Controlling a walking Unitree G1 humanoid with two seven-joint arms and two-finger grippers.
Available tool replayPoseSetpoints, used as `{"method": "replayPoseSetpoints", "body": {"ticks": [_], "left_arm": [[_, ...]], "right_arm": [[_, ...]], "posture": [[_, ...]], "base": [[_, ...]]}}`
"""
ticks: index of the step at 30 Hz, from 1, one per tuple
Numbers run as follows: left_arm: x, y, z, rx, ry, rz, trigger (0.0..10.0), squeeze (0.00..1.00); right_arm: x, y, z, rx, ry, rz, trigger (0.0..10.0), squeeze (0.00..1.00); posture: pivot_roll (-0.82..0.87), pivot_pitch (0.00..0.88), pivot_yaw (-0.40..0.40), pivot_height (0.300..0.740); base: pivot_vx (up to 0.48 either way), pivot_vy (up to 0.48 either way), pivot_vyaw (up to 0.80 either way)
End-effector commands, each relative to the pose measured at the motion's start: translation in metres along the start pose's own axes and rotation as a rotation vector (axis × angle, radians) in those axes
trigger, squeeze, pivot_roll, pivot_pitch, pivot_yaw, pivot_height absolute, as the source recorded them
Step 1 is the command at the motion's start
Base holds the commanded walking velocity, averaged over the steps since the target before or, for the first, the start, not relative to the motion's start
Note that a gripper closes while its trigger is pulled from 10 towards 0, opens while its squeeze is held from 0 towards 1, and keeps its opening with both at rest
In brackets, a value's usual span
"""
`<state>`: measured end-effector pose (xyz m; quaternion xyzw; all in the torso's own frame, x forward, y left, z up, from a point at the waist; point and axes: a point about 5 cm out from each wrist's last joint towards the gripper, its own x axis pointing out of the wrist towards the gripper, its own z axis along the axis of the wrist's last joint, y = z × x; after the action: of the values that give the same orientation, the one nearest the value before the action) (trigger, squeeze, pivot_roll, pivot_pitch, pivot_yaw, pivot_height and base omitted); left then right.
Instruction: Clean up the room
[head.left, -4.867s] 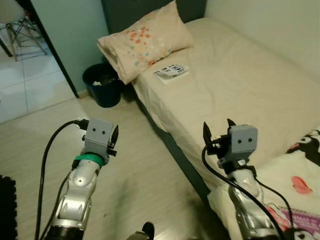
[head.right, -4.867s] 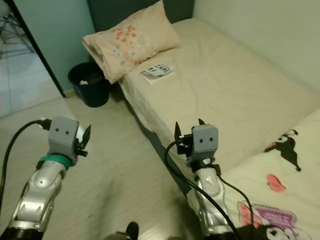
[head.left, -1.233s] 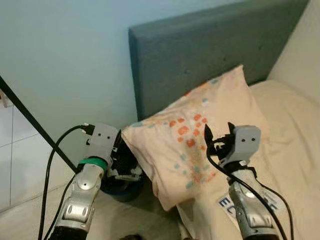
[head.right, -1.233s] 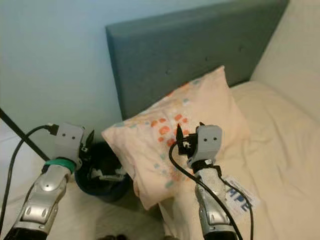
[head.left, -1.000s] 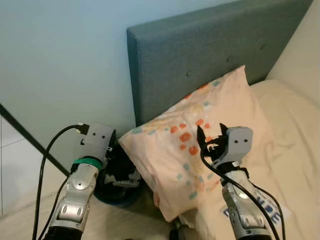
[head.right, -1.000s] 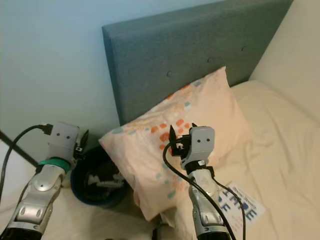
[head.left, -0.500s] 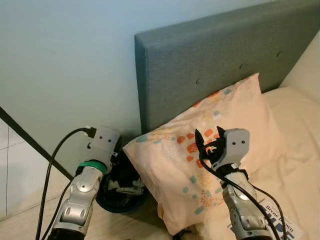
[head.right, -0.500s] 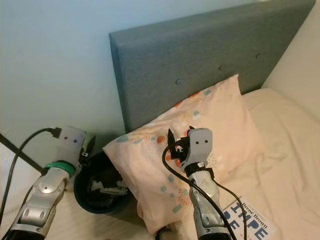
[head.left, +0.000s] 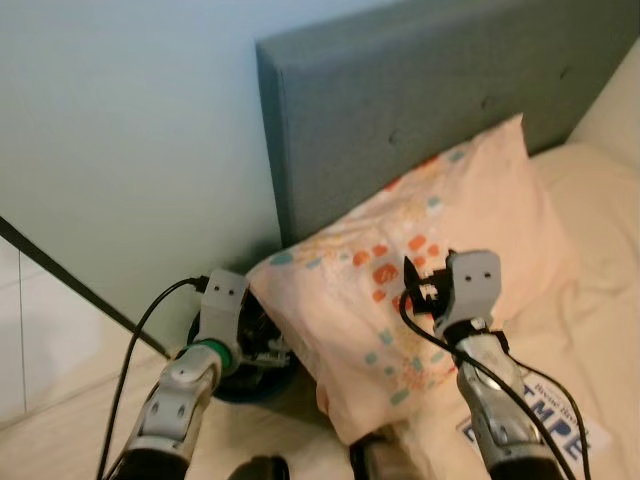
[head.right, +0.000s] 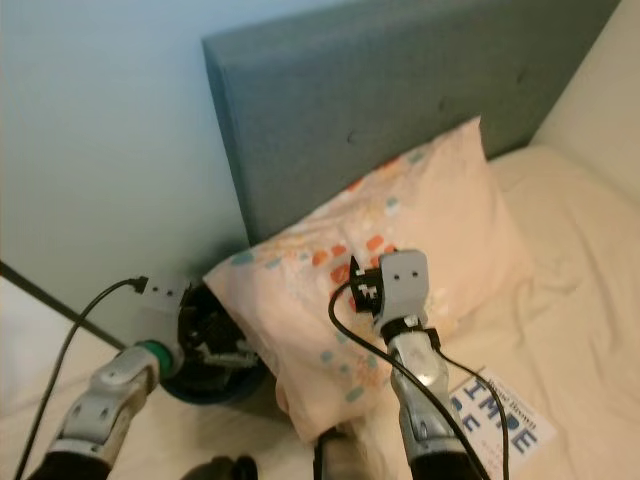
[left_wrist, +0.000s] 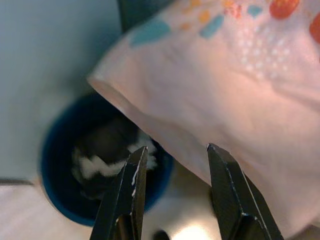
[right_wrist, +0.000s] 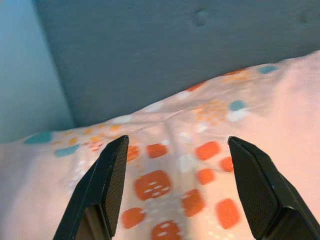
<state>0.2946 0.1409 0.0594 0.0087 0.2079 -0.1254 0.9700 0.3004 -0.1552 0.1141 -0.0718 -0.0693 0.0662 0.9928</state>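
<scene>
Pillow soft matt printed cloth; headboard matt woven fabric, buttoned; bin smooth blue plastic; booklet paper; sheet creased matt cloth.

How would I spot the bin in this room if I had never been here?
Start at the grey-blue padded headboard. On the floor off its end, partly under the overhanging pillow, sits the dark blue round bin with white scraps inside.
</scene>
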Motion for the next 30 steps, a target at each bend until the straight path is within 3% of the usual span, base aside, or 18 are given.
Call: {"method": "replayPoseSetpoints", "body": {"ticks": [1,3,5,6,12,14,15,17,22,23,30], "left_arm": [[0.003,0.001,-0.013,-0.062,0.067,0.007,10.0,0.0],[0.011,-0.005,-0.01,-0.114,0.095,-0.011,10.0,0.0],[0.014,-0.007,-0.007,-0.139,0.102,-0.019,10.0,0.0],[0.025,-0.01,0.001,-0.193,0.118,-0.023,10.0,0.0],[0.034,-0.016,0.011,-0.261,0.124,-0.039,10.0,0.0],[0.037,-0.021,0.017,-0.298,0.117,-0.07,10.0,0.0],[0.043,-0.033,0.033,-0.38,0.074,-0.149,10.0,0.0],[0.046,-0.039,0.044,-0.416,0.036,-0.188,10.0,0.0],[0.048,-0.044,0.058,-0.455,-0.008,-0.223,10.0,0.0],[0.049,-0.05,0.063,-0.477,-0.018,-0.268,10.0,0.0],[0.054,-0.058,0.055,-0.471,0.033,-0.242,10.0,0.0]], "right_arm": [[0.0,0.007,-0.008,-0.007,0.033,0.023,10.0,0.0],[0.007,0.014,-0.005,-0.003,0.033,0.053,10.0,0.0],[0.01,0.017,-0.003,0.0,0.032,0.067,10.0,0.0],[0.014,0.019,-0.004,-0.005,0.049,0.09,10.0,0.0],[0.018,0.017,-0.006,-0.027,0.069,0.093,10.0,0.0],[0.02,0.014,-0.008,-0.044,0.083,0.082,10.0,0.0],[0.022,0.003,-0.011,-0.125,0.109,0.04,10.0,0.0],[0.024,-0.004,-0.012,-0.176,0.124,0.013,10.0,0.0],[0.026,-0.013,-0.013,-0.224,0.136,-0.012,10.0,0.0],[0.026,-0.018,-0.02,-0.226,0.184,-0.009,10.0,0.0],[0.031,-0.024,-0.026,-0.215,0.233,-0.001,10.0,0.0]], "posture": [[-0.08,0.32,0.105,0.74],[-0.08,0.403,0.116,0.74],[-0.08,0.42,0.118,0.74],[-0.08,0.482,0.128,0.74],[-0.07,0.508,0.134,0.74],[-0.07,0.525,0.138,0.74],[-0.07,0.533,0.145,0.74],[-0.08,0.533,0.148,0.74],[-0.08,0.53,0.151,0.74],[-0.08,0.525,0.153,0.74],[-0.08,0.525,0.152,0.74]], "base": [[0.0,0.0,0.0],[0.0,0.0,0.0],[0.0,0.0,0.0],[0.0,0.0,0.0],[0.0,0.0,0.0],[0.0,0.0,0.0],[0.0,0.0,0.0],[0.0,0.0,0.0],[0.0,0.0,0.0],[0.0,0.0,0.0],[0.0,0.0,0.0]]}}
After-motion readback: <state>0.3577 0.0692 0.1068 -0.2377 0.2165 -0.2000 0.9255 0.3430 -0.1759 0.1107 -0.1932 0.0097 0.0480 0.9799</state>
